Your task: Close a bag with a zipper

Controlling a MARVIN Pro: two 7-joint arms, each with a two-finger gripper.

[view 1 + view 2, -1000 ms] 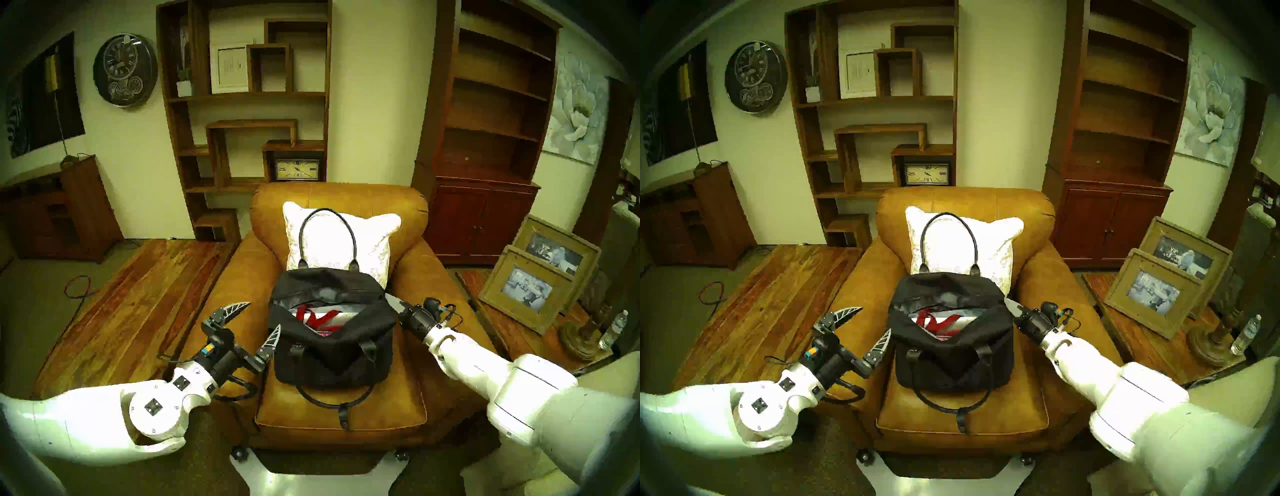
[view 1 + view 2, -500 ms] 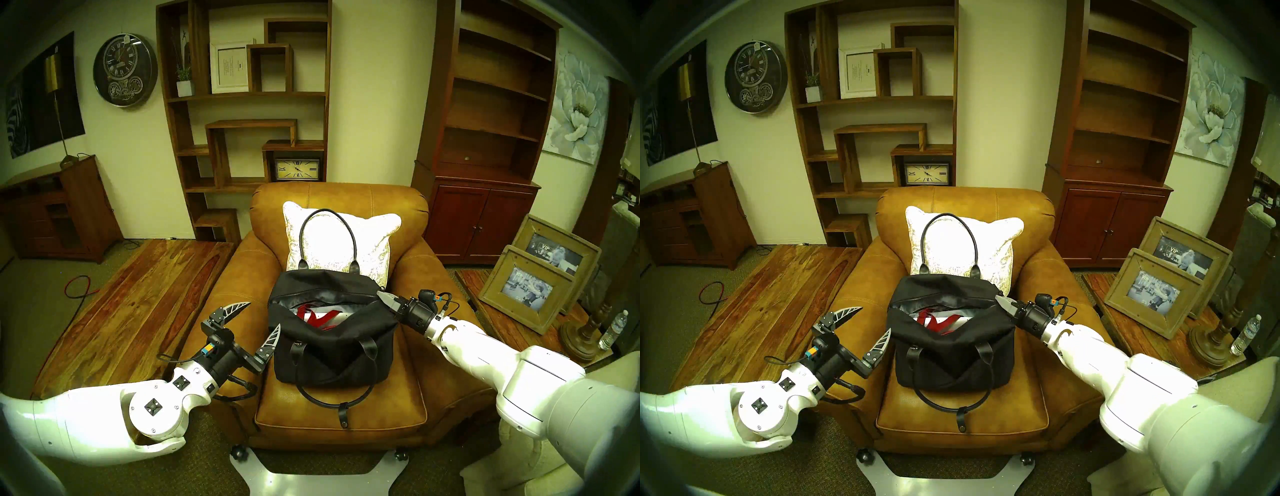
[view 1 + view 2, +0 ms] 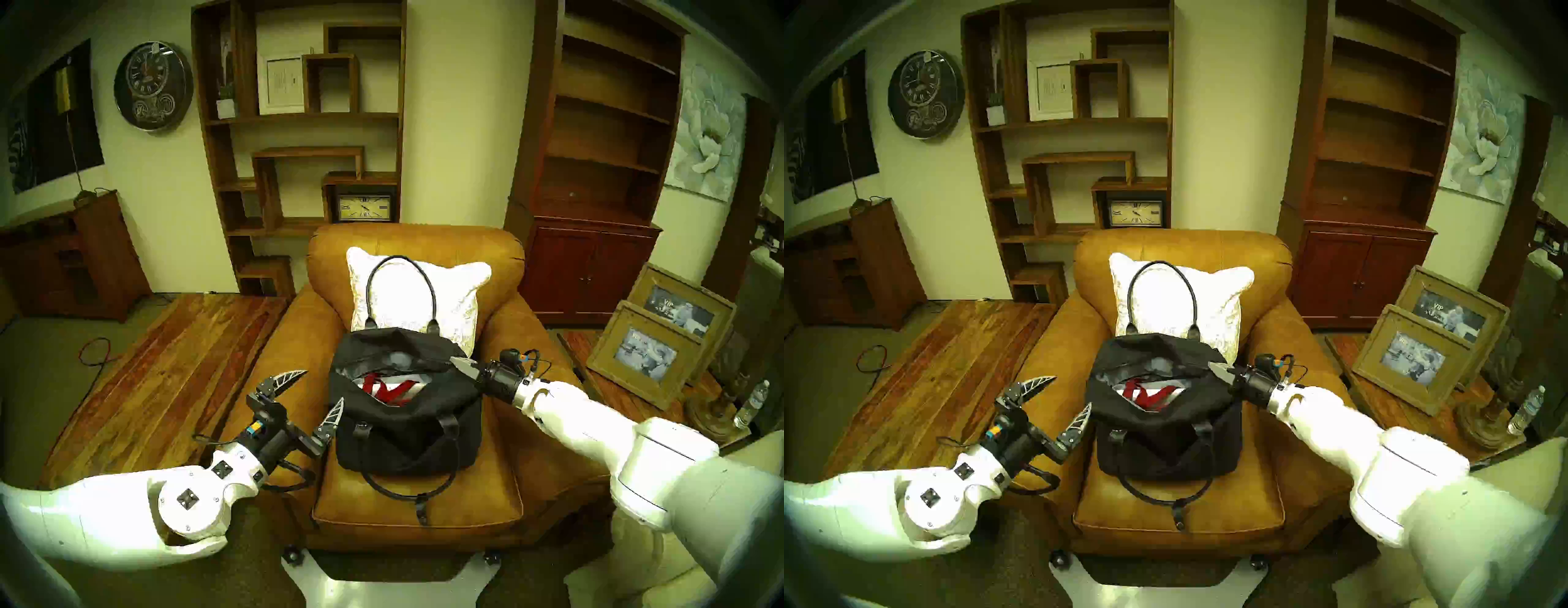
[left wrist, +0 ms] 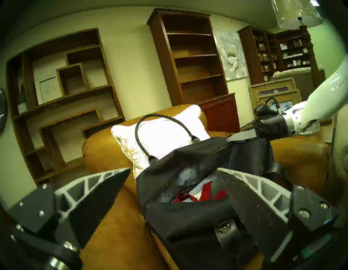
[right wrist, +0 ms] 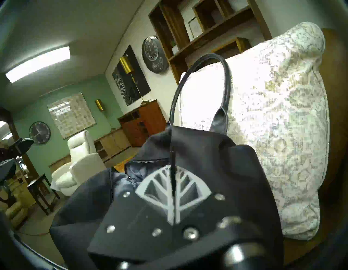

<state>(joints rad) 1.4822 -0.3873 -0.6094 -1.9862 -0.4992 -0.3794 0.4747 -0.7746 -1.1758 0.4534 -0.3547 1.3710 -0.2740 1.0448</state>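
Observation:
The black bag [image 3: 407,433] stands on a tan leather armchair [image 3: 424,505], its top gaping over red and white contents [image 3: 390,388]. One loop handle leans on the white cushion [image 3: 458,297]; the other hangs down the front. The zipper [image 5: 146,161] runs along the open top, its teeth showing in the right wrist view. My right gripper [image 3: 455,361] is shut at the bag's right end, with a thin dark zipper pull pinched between its fingers [image 5: 188,188]. My left gripper [image 3: 323,386] is open at the bag's left end, one finger beside the bag's wall.
A low wooden table [image 3: 169,373] stands left of the chair. A side table at the right holds two picture frames [image 3: 649,356] and a water bottle [image 3: 753,403]. Shelving units line the back wall.
My right gripper has moved left along the bag's top from the right end, still shut, and the right part of the opening has narrowed. The left arm has not moved.

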